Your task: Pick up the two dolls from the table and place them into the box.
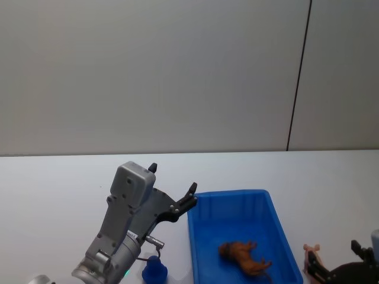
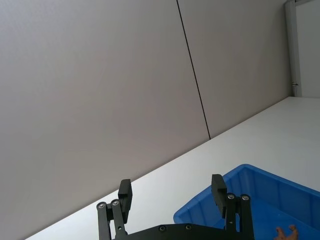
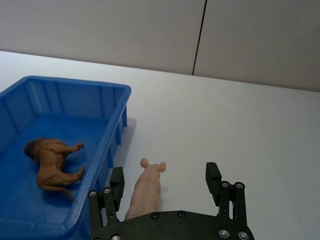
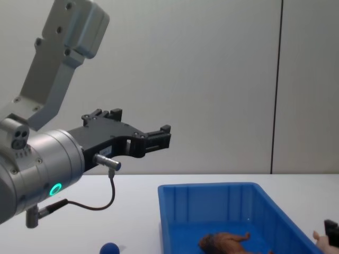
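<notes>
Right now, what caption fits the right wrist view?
Open right gripper by the pig on the table; the lion lies in the box.

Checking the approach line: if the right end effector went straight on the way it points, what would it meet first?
The right end effector would most likely meet the pink pig first: it lies on the table between the open fingers, beside the blue box. Depth is unclear.

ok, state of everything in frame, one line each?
Lion doll, lying on its side inside the box.
Pig doll, on the table right of the box, ungripped.
Box, upright, holding one doll.
Left pincer, open, empty, raised left of the box.
Right pincer, open, straddling the pig doll.
</notes>
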Robot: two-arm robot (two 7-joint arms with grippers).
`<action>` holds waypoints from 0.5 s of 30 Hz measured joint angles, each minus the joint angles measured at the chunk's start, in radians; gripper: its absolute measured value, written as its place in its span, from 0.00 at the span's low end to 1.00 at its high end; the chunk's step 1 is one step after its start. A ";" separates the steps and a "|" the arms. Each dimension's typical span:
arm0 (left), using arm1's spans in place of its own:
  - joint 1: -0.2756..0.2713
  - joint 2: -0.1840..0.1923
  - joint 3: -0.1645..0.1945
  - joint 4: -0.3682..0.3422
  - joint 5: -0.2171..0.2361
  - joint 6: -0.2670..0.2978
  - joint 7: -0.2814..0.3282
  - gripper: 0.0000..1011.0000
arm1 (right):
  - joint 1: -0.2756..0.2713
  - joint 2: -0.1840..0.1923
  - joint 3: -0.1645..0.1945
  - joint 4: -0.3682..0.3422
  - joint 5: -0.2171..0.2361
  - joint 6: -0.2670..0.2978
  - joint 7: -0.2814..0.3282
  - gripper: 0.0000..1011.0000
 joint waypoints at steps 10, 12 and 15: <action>0.000 0.000 0.000 0.000 0.000 0.000 0.000 0.99 | 0.001 -0.007 -0.002 0.054 0.006 -0.030 0.044 0.99; 0.000 0.000 0.000 0.000 0.000 0.000 0.000 0.99 | 0.005 -0.009 -0.003 0.067 0.006 -0.034 0.051 0.99; 0.000 0.000 0.000 0.000 0.000 0.000 0.000 0.99 | 0.010 -0.014 -0.004 0.086 0.006 -0.039 0.061 0.99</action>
